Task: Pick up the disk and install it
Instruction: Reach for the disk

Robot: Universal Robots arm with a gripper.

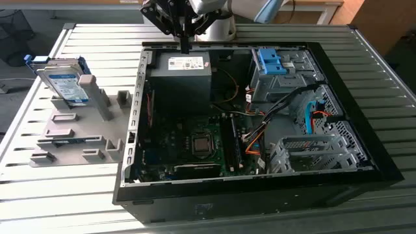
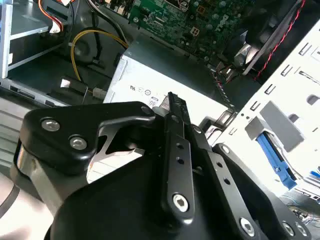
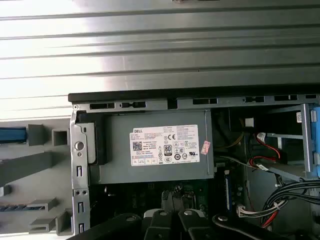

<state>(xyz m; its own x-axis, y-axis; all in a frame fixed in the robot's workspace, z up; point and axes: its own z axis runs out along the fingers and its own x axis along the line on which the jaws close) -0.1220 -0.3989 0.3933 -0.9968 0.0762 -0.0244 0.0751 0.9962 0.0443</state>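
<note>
The disk (image 1: 65,80), silver-grey with a white-and-blue label and blue side rails, stands on edge in the grey holder (image 1: 78,131) at the exterior view's left, outside the open computer case (image 1: 364,161). My gripper (image 1: 185,48) hangs over the far edge of the case, just above the dark grey power supply box (image 1: 182,78), well to the right of the disk. Its black fingers (image 2: 172,107) are pressed together with nothing between them. In the first wrist view the gripper (image 3: 170,220) sits below the box's white sticker (image 3: 167,145).
Inside the case are a motherboard (image 1: 195,141), bundled cables (image 1: 260,131), a metal drive cage with a blue clip (image 1: 273,61) and more cages (image 1: 312,151) on the right. The ribbed metal table (image 1: 39,195) surrounds everything.
</note>
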